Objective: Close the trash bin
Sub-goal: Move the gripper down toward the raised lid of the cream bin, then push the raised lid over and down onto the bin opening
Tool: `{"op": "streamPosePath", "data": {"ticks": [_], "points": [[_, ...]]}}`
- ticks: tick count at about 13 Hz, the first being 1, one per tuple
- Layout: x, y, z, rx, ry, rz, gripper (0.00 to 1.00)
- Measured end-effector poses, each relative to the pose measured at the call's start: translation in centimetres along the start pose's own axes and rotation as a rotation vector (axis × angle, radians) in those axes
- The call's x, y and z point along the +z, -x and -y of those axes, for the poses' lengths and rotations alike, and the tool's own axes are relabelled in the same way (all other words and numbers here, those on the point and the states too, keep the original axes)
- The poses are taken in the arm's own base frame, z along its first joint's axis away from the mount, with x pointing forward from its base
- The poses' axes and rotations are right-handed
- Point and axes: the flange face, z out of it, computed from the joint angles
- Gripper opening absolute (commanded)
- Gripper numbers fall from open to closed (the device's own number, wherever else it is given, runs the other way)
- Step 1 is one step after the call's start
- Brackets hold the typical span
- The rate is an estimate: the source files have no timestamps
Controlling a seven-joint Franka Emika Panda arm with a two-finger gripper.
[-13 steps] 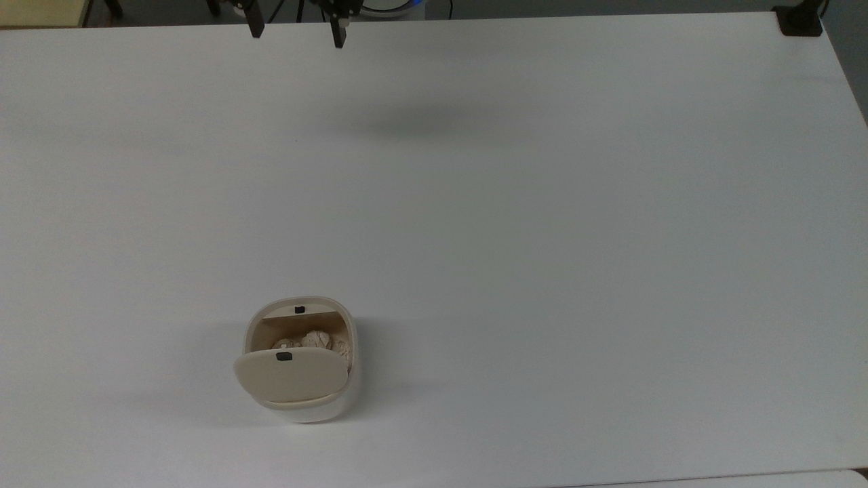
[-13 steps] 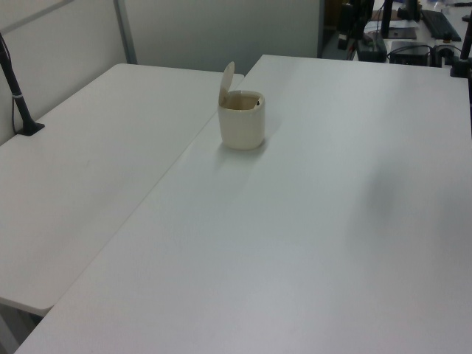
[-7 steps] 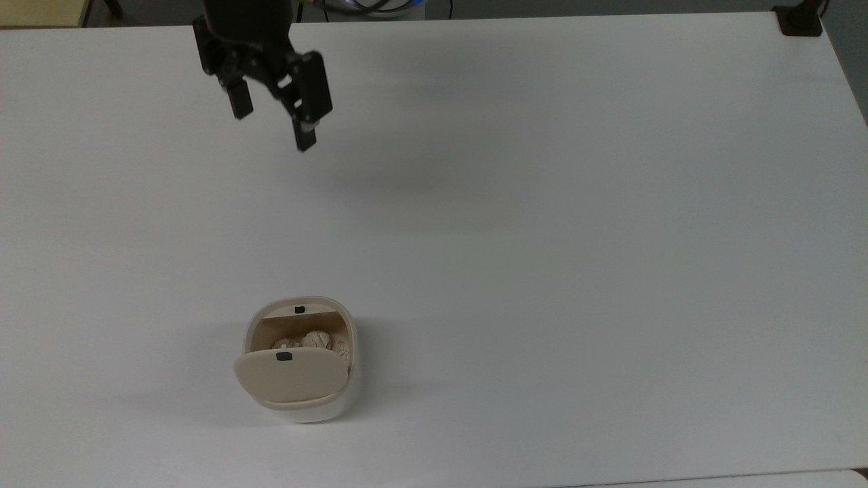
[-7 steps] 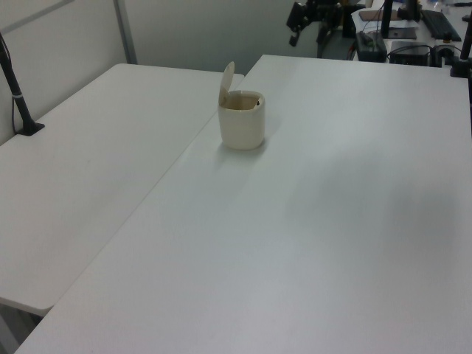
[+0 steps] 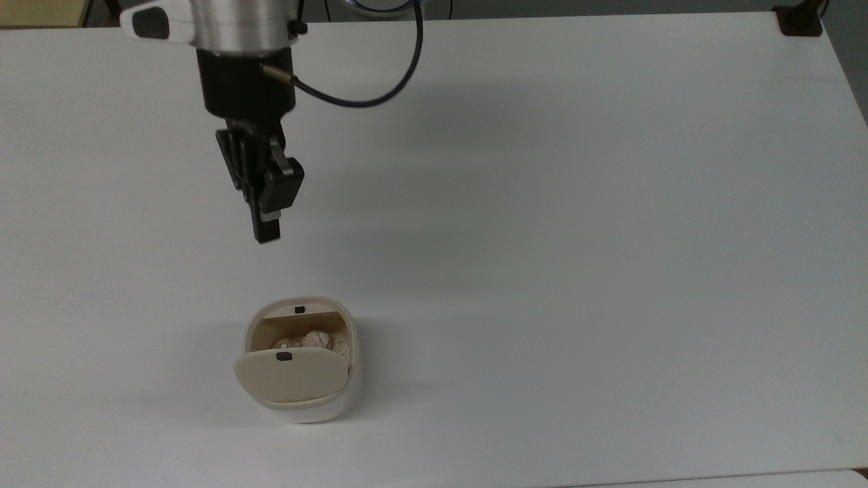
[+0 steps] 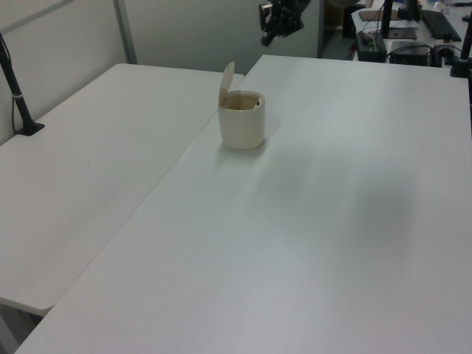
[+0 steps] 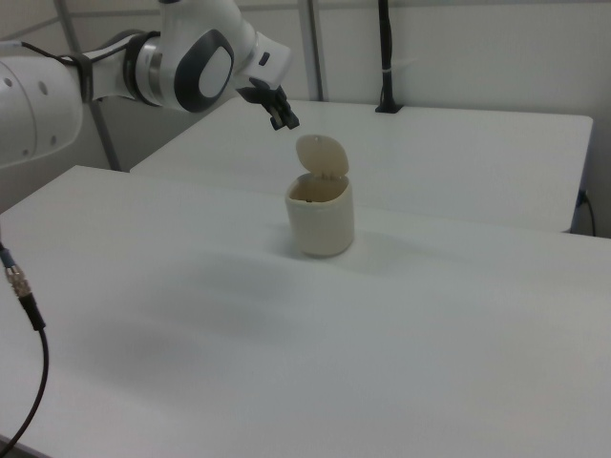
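On my top view, the trash bin (image 5: 298, 359) sits low in the frame, left of centre, on the white table (image 5: 576, 237). Its beige lid (image 5: 290, 374) is swung up and stands open toward the bottom of the frame, with a small black square mark (image 5: 284, 356) near its free edge. A second black mark (image 5: 299, 310) shows on the inner rim at the far side. Inside I see pale crumpled paper (image 5: 313, 341). The gripper (image 5: 266, 230) hangs in the upper left part of the frame, well apart from the bin and above it in the picture, pointing down the frame from a silver and black wrist. A dark cable (image 5: 380, 88) loops off the wrist toward the top edge. From this angle the fingers line up one behind the other, so I cannot tell whether they are spread or pressed together.

On my left view, the bin (image 6: 242, 119) stands upper centre, near the seam between two white tables (image 6: 310, 221). The lid (image 6: 226, 77) stands upright on the bin's left side in the frame. The gripper (image 6: 270, 32) is at the top edge, up and to the right of the lid, clear of it.

On my right view, the bin (image 7: 321, 217) is at centre frame, its lid (image 7: 322, 156) raised behind the opening. The gripper (image 7: 284, 121) hovers just up and left of the lid, not touching it as far as I can judge. The white arm (image 7: 115, 72) reaches in from the upper left of the frame.
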Motion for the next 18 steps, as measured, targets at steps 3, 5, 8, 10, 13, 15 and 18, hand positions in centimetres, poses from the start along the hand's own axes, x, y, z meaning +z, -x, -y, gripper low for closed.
{"op": "streamPosePath", "data": {"ticks": [3,5,8,10,13,15,18], "points": [[2.8,0.5,2.0,0.083,-0.108,-0.071,0.00],[4.1,0.7,2.3,0.116,-0.161,-0.108,0.00],[6.5,1.7,2.8,0.171,-0.244,-0.149,0.00],[7.8,2.4,2.9,0.198,-0.271,-0.156,0.00],[9.5,3.0,2.7,0.204,-0.302,-0.174,0.00],[10.6,3.1,2.6,0.204,-0.302,-0.175,0.00],[11.4,3.2,2.5,0.203,-0.308,-0.182,0.00]]}}
